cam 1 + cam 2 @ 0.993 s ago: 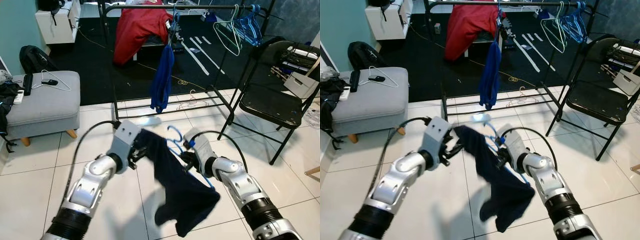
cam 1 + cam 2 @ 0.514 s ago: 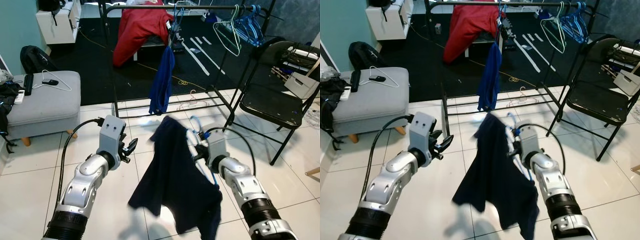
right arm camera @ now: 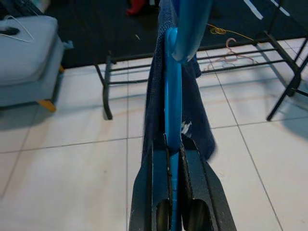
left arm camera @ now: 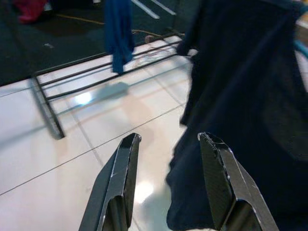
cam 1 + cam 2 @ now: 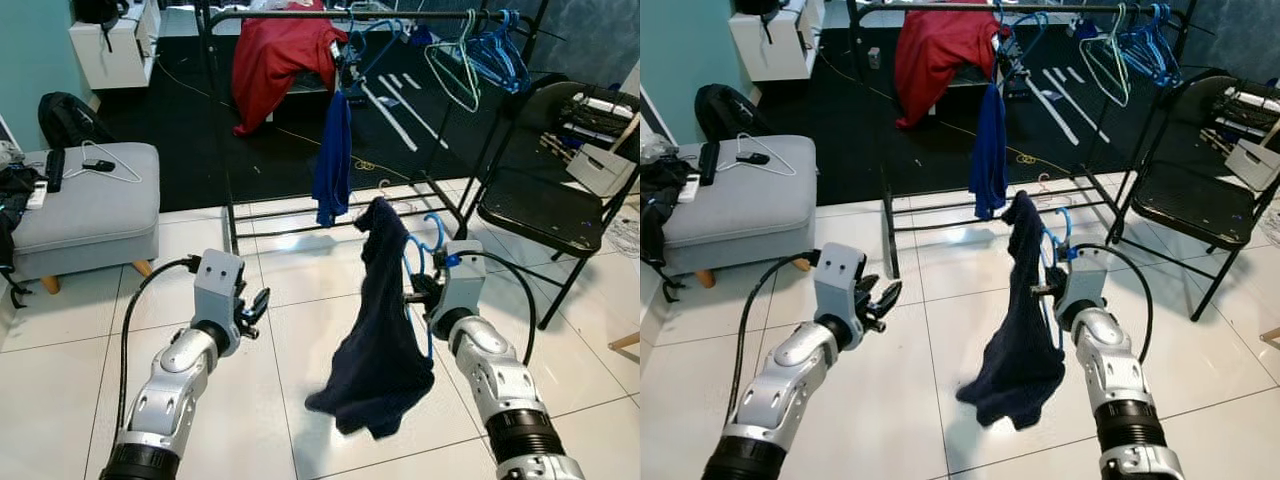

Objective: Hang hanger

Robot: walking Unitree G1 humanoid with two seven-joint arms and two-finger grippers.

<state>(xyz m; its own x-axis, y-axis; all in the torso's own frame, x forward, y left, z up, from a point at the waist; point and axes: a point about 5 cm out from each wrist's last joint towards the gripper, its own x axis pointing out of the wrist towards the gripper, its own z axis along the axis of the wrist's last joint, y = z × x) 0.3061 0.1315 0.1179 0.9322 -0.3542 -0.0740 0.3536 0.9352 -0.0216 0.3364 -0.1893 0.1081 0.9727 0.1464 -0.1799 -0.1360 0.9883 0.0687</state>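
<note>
A blue plastic hanger (image 5: 421, 243) carries a dark navy garment (image 5: 376, 335) that hangs limp above the white tiles. My right gripper (image 5: 417, 296) is shut on the hanger's shoulder arm, just below the hook, holding it upright in front of the clothes rack; the right wrist view shows the blue hanger (image 3: 173, 91) pinched between the black fingers (image 3: 156, 163). My left gripper (image 5: 254, 304) is open, left of the garment and apart from it; in the left wrist view the navy garment (image 4: 250, 96) hangs just beyond its spread fingers (image 4: 120, 178). The rack's black top rail (image 5: 290, 14) runs across the back, well above the hanger.
On the rail hang a blue garment (image 5: 331, 150) and several empty hangers (image 5: 480, 52). A black folding chair (image 5: 550, 205) stands at the right. A grey ottoman (image 5: 85, 205) with a white hanger sits at the left. The rack's base bars (image 5: 330, 210) lie on the floor.
My left gripper has let go of the garment and drawn back to the left. My right gripper has raised the hanger upright, and the garment now hangs straight down from it.
</note>
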